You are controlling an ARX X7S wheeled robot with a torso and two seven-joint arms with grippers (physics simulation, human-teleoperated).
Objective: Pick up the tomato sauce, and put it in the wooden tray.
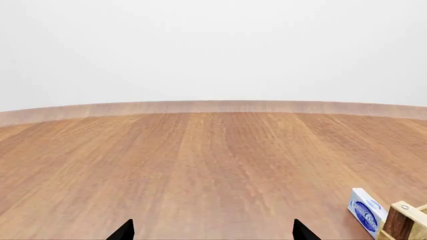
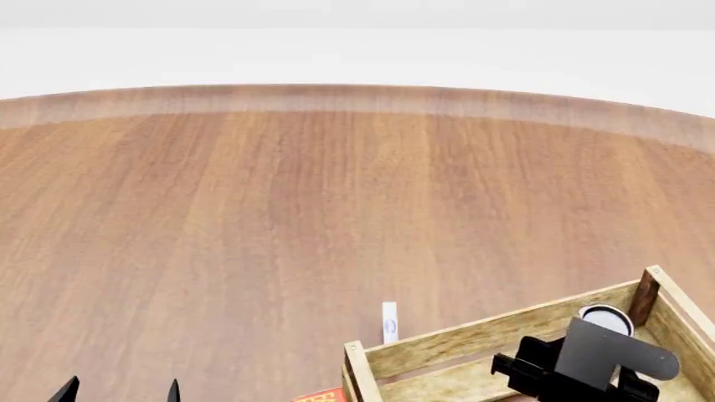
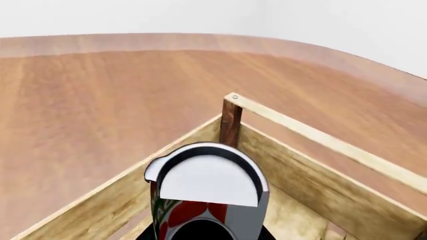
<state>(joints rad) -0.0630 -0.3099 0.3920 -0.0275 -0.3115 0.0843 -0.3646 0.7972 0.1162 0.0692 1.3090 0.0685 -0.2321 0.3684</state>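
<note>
right arm: seen in the head view at the lower right, reaching over the wooden tray [image 2: 480, 337], black link angled across the tray interior, near the far right corner post.
right tool [image 3: 208, 220]: closed around the tomato sauce [image 3: 200, 192]; the can is gripped low, its body shown between the tool parts in the right wrist view. fingers themselves mostly hidden behind the can.
tomato sauce: held inside the tray's outline, close to the dark corner post, white top showing, red and green label visible below it. in the head view only the white top is seen just past the arm. whether the can touches the tray floor cannot be told.
wooden tray: placed on the tabletop [image 2: 280, 218] at the near right, light slats with darker corner posts, partly cut off by the frame edge.
left arm: low at the near left, only two black tips shown in the head view.
left tool [image 1: 213, 231]: tips set wide apart, nothing between them, pointed out over bare tabletop.
other items: a white and blue box [image 1: 367, 211] stands just beside the tray's outer corner; a red-orange item [image 2: 321, 395] is cut off at the frame edge beside the tray, kind cannot be told.
</note>
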